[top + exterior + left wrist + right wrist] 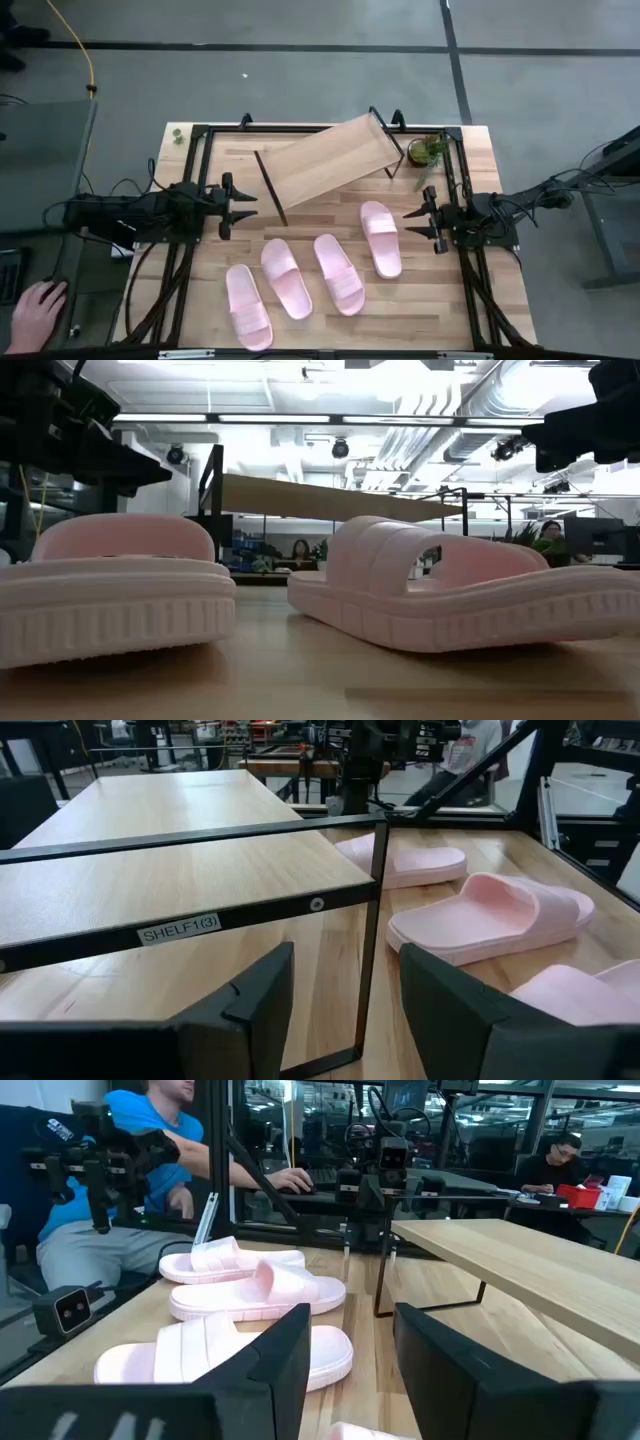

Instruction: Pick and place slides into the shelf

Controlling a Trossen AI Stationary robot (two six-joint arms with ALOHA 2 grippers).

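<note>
Four pale pink rubber slide sandals lie in a loose row on the wooden tabletop (pixel 500 290), near side: far-left one (pixel 247 306), next (pixel 286 277), third (pixel 339 273), rightmost (pixel 381 237) set farther back. None on the shelf. Light-wood shelf board on thin black legs (pixel 330 160) sits at the far side, skewed diag., bare top. Left gripper (pixel 246 205) hovers at table's left edge, fingers apart, holding nothing. Right gripper (pixel 412 221) at right edge, just beside rightmost sandal, fingers apart, empty. Small green plant (pixel 428 150) far right corner. Person's hand (pixel 36 312) off-table at left, prob. on a mouse.
</note>
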